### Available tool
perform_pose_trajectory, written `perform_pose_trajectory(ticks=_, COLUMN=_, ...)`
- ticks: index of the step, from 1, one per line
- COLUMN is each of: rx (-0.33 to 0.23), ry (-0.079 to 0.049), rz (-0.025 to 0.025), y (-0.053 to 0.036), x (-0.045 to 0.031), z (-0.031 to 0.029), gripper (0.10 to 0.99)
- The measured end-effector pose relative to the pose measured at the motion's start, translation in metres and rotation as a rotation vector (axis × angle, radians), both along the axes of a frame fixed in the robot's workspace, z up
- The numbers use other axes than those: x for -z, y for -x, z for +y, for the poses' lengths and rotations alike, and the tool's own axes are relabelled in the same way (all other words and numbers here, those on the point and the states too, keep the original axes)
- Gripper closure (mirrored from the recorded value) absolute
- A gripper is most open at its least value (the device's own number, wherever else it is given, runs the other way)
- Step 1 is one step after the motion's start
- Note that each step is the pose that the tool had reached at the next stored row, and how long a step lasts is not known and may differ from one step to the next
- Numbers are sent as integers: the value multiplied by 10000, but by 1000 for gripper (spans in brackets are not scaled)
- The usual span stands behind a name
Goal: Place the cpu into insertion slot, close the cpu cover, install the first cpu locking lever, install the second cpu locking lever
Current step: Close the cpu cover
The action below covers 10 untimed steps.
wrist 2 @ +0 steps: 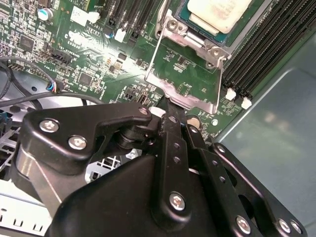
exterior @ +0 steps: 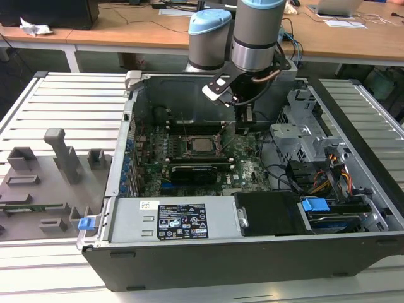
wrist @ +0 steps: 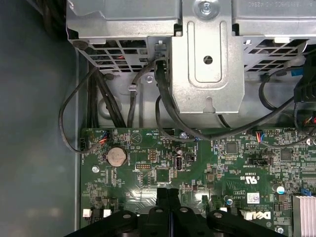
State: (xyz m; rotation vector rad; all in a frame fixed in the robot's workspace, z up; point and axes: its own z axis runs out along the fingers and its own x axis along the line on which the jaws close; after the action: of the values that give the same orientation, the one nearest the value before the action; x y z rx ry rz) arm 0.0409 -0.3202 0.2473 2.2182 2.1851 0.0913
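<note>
The cpu (exterior: 203, 144) (wrist 2: 219, 12), a silver-grey square chip, lies in the insertion slot (exterior: 190, 147) (wrist 2: 196, 25) on the green motherboard (exterior: 246, 167). In the second wrist view the cpu cover (wrist 2: 195, 100), a thin silvery frame with a square window, is swung open away from the slot toward my fingers. My gripper (wrist 2: 168, 102) (exterior: 243, 123) (wrist: 168, 196) hangs at the exterior view's right of the slot. Its black fingers are shut together, and their tips meet the cover's free edge.
The open computer case holds a metal drive cage (exterior: 303, 132) (wrist: 207, 64) with cables (exterior: 315, 177) at the exterior view's right. A power supply (exterior: 180, 221) sits in front, a black card (exterior: 196, 172) lies below the slot, and memory slots (wrist 2: 266, 49) run beside it. A grey fixture (exterior: 50, 170) lies left.
</note>
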Motion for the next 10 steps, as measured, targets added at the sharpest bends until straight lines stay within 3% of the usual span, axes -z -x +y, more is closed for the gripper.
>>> perform_pose_trajectory(ticks=10, rx=-2, ry=0, rz=0, y=33, x=0, z=0, gripper=980)
